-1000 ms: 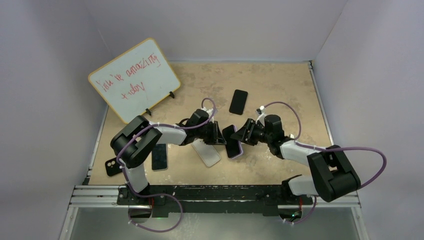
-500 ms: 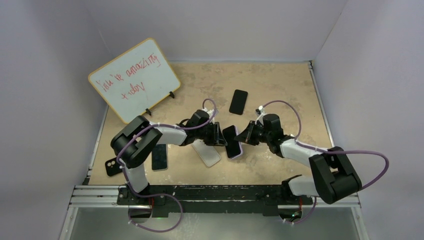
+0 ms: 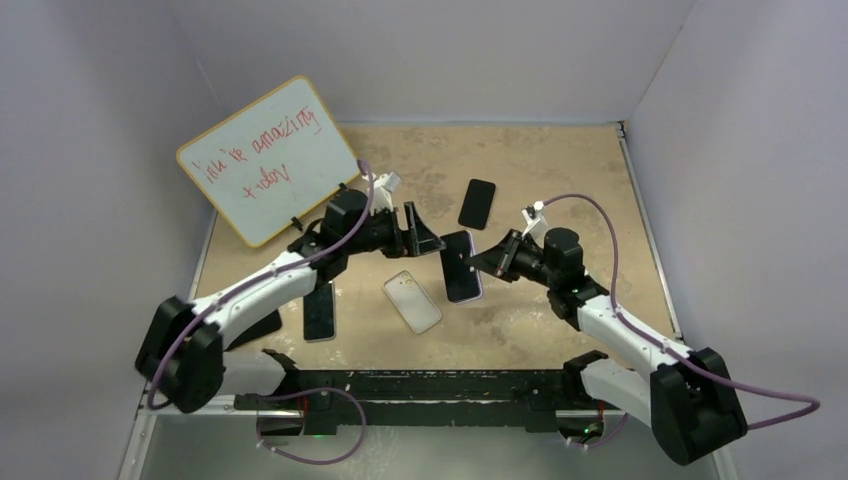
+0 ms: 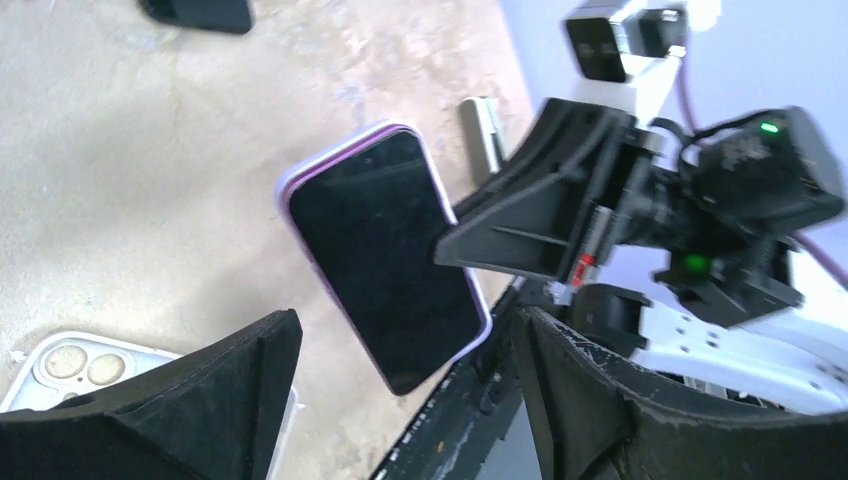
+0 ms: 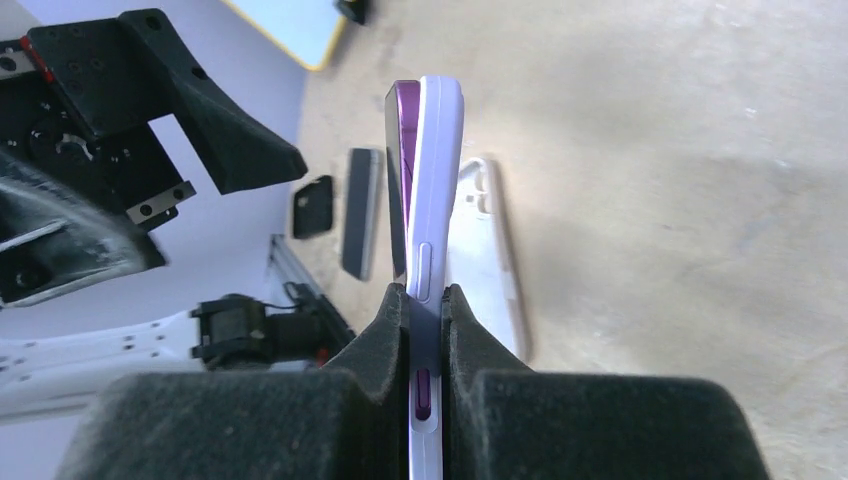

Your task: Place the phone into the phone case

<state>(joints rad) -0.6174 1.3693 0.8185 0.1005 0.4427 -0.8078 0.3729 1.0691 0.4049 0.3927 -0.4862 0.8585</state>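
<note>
R end effector [image 3: 482,262] clenched on phone [image 3: 462,268] by its 3 o'clock long edge. Phone sits in lilac case [image 5: 440,150], held off worktop [image 3: 560,180], long axis approx 12–6, screen facing up. L end effector [image 3: 430,232] released, just beside phone at 10. Clear case [image 3: 412,301] lies flat at 7; black phone [image 3: 477,203] at 12.

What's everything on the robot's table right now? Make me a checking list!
Surface: tan table, scuffed.
Job's things: phone in lilac case, held up off the table.
Clutter: clear case lying flat; black phone at the back; dark phone on the left; whiteboard with red writing.
Grippers: right gripper shut on phone; left gripper open, holding nothing.
Cables: purple cable along each arm; no tangles seen.
Surroundings: pale walls.
</note>
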